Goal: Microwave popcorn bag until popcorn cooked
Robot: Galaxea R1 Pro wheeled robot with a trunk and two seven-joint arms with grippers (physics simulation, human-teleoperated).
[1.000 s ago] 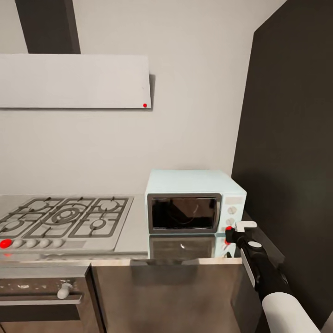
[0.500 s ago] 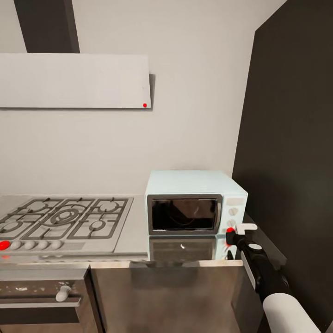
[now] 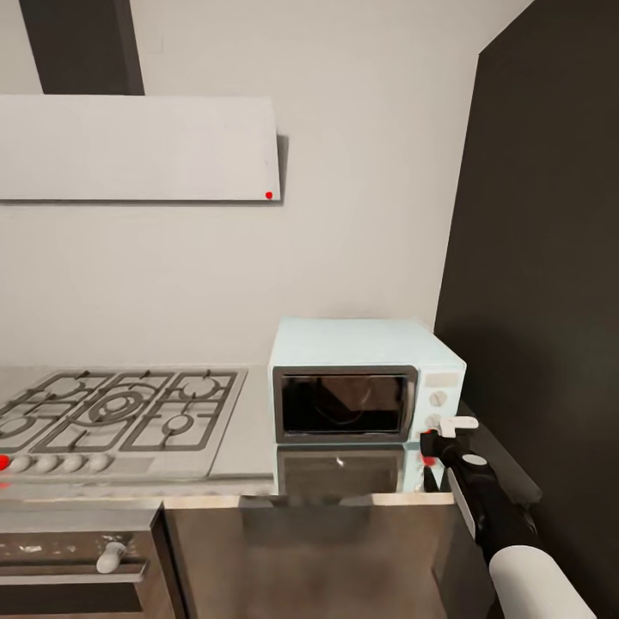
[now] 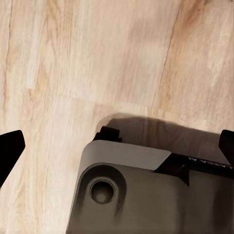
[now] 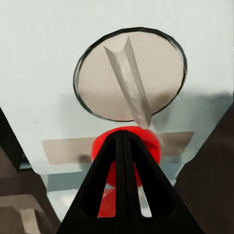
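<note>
While the right gripper (image 5: 123,141), fingers pressed together, was held against the microwave's (image 3: 361,378) red button (image 5: 127,151), the left gripper's (image 4: 117,146) fingers were spread wide

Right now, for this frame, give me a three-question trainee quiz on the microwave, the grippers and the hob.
1. True or false: the microwave door is shut.
2. The right gripper has its fingertips against which control? A) red button B) upper dial C) hob knob
3. Fill in: the microwave stands to the ____ of the gas hob in the head view.

Key: 1 true. 2 A; the fingers are closed together at the button below the dial. 3 right.
</note>
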